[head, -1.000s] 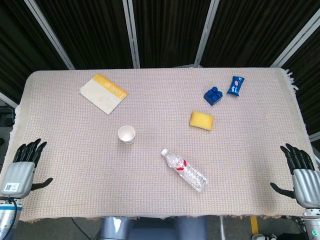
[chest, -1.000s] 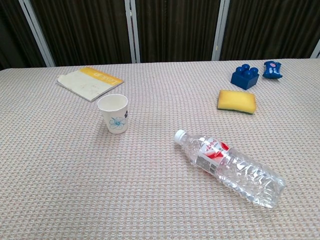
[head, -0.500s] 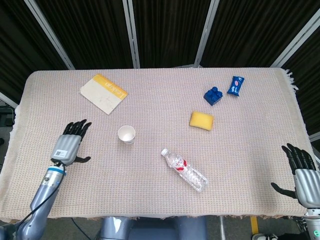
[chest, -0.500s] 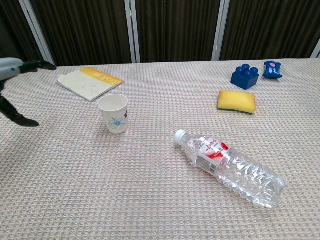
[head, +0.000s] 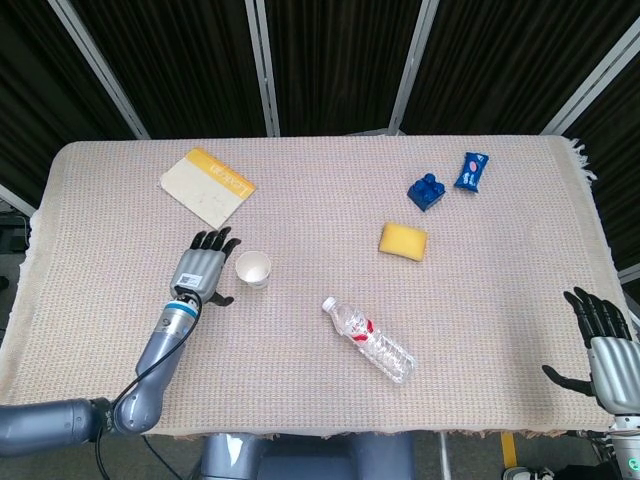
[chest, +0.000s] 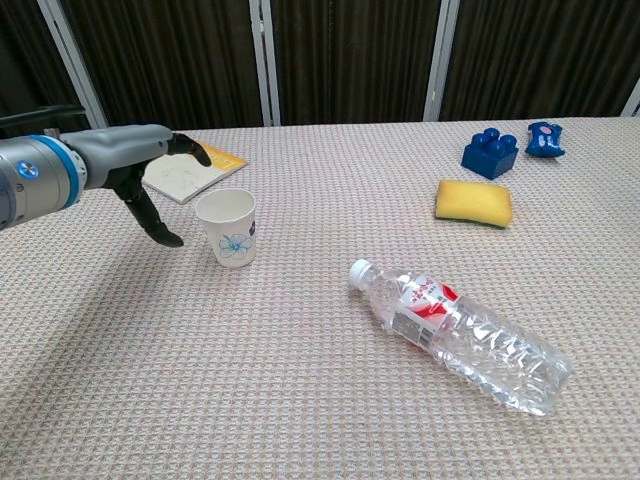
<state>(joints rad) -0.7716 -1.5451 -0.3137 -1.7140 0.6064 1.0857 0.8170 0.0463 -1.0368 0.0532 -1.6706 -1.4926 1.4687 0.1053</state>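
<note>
A white paper cup (head: 253, 269) (chest: 227, 227) with a blue flower print stands upright left of the table's middle. My left hand (head: 199, 270) (chest: 140, 165) hovers just left of the cup, fingers spread, holding nothing and not touching it. A clear plastic water bottle (head: 369, 339) (chest: 460, 335) with a red label lies on its side near the front middle. My right hand (head: 606, 345) hovers open at the table's front right edge, far from every object; the chest view does not show it.
A yellow-edged booklet (head: 207, 186) (chest: 180, 165) lies at the back left. A yellow sponge (head: 402, 240) (chest: 473, 202), a blue toy brick (head: 427, 191) (chest: 490, 153) and a blue snack packet (head: 471, 170) (chest: 544, 138) sit at the back right. A woven cloth (head: 320, 400) covers the table.
My left arm has swung from the front left edge in toward the paper cup and now hovers beside it. The right hand has stayed put.
</note>
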